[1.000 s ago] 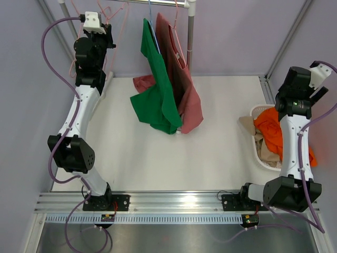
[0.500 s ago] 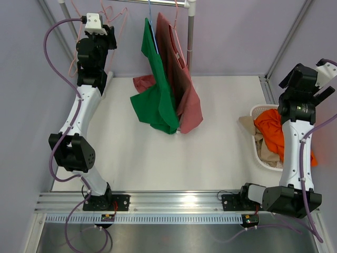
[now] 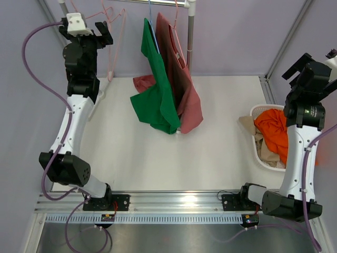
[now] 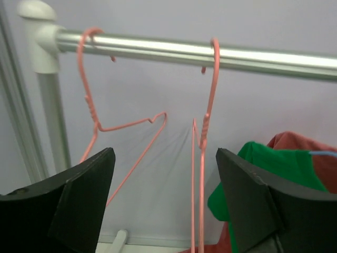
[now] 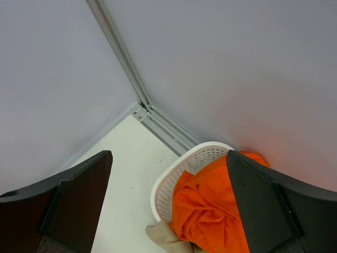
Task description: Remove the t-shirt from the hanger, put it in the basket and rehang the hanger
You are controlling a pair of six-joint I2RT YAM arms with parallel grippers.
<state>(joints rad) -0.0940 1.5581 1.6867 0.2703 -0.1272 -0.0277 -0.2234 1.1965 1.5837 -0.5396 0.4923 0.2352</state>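
Far left first: in the top view the left gripper (image 3: 104, 32) is up high at about 11 o'clock, close to the rail (image 4: 263, 55) and pointing at it. Its jaws are spread wide with nothing between them. Its wrist cam looks straight at two bare pink hangers (image 4: 95, 113) hooked on the rail, one towards 10 o'clock and the other nearly dead centre, both out past the fingertips and not touched. Moving right, the green shirt (image 3: 158, 95) hangs off the rail at 12 o'clock, on a blue hanger (image 4: 322, 154) that barely peeks out at the wrist cam's 3 o'clock edge. The red shirt (image 3: 188, 89) hangs right behind it on the 3 o'clock side, pressed up against it, and a bit of red also sticks out at the green one's 9 o'clock side. So both shirts are on the rail, and the green one is the nearer to the left gripper, though well apart from it. The white table (image 3: 210, 158) takes up the middle. Further right, at 3 o'clock, a white basket (image 3: 255, 112) sits by the table edge with an orange cloth (image 3: 274, 129) piled in it and some beige cloth (image 3: 266, 150) spilling over the rim. The right gripper (image 3: 315, 60) hangs above the basket, jaws as wide as they go, holding nothing.
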